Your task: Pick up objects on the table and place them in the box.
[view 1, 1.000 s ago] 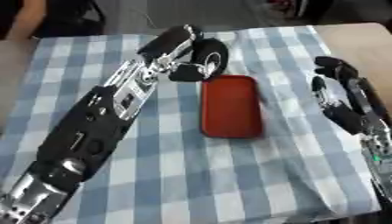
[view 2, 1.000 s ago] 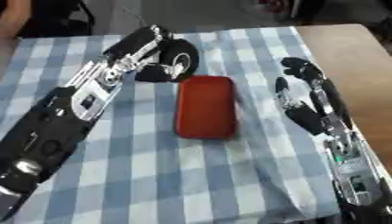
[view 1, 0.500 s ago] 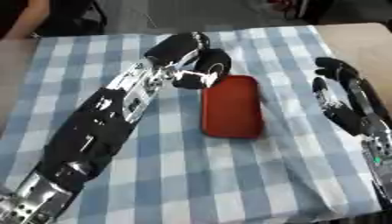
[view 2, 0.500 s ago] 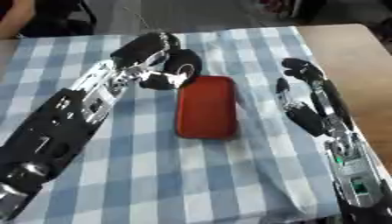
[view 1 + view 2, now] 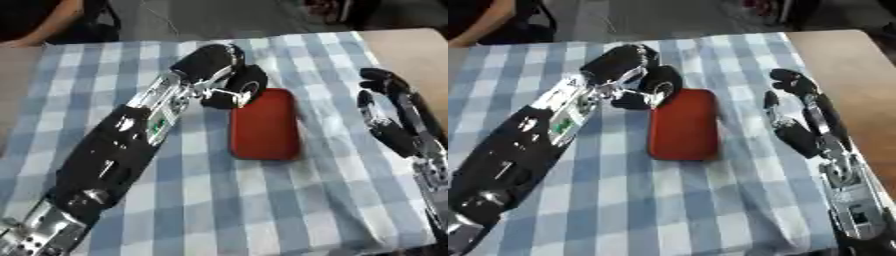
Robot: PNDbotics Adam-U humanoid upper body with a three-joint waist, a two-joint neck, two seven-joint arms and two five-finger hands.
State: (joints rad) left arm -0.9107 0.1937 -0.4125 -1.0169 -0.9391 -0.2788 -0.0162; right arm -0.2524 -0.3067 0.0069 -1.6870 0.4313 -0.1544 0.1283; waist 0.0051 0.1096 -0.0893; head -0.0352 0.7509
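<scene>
A black ring-shaped thing with a pale centre (image 5: 248, 89) sits at the top left corner of a flat red box (image 5: 263, 124) with rounded corners. My left hand (image 5: 210, 61) reaches in from the lower left and covers the ring from above, with fingers (image 5: 222, 101) curled round its near side. Whether the ring rests on the cloth or is lifted, I cannot tell. Right of the box, my right hand (image 5: 796, 125) lies open and apart from it, fingers pointing to the far edge and holding nothing.
A blue and white checked cloth (image 5: 201, 200) covers the table and is wrinkled near the front right. Bare brown tabletop (image 5: 411, 50) shows at the right. My left forearm (image 5: 122, 150) lies diagonally over the cloth's left half.
My left hand has moved nearer and slightly right, still curled round the black ring. The ring has shifted nearer, up to the red box's corner. The right hand has stayed put.
</scene>
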